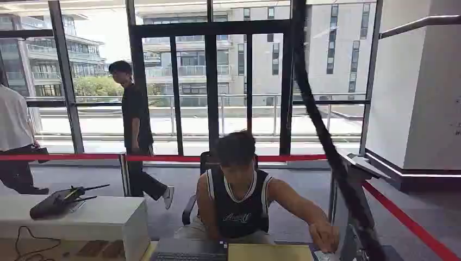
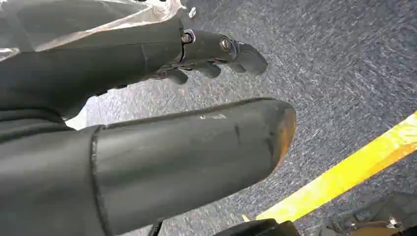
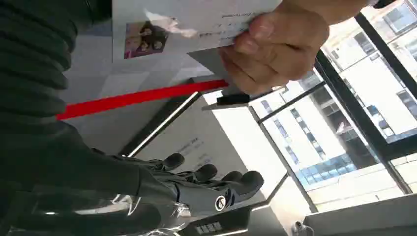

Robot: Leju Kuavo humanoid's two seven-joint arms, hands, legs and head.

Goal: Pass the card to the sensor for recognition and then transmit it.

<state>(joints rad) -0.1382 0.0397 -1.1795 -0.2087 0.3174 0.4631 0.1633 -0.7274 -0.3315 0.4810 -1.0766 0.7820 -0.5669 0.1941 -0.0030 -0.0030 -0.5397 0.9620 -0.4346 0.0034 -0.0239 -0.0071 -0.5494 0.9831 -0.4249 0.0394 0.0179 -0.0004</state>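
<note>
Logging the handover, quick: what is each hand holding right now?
Left hand: open, holds nothing, hanging over the carpet.
Right hand: open, holds nothing; a person's hand holds the card beside it.

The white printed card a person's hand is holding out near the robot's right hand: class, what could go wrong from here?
1. The right hand holds nothing, and the white printed card lies apart from its fingers; closing now might miss it.
2. The person's hand grips the card's edge, so the fingers could pinch it.

Strong daylight through the windows (image 1: pixel 179 81), backlit figures, blown-out glare outside, blurred carpet (image 2: pixel 344 64) close up.
</note>
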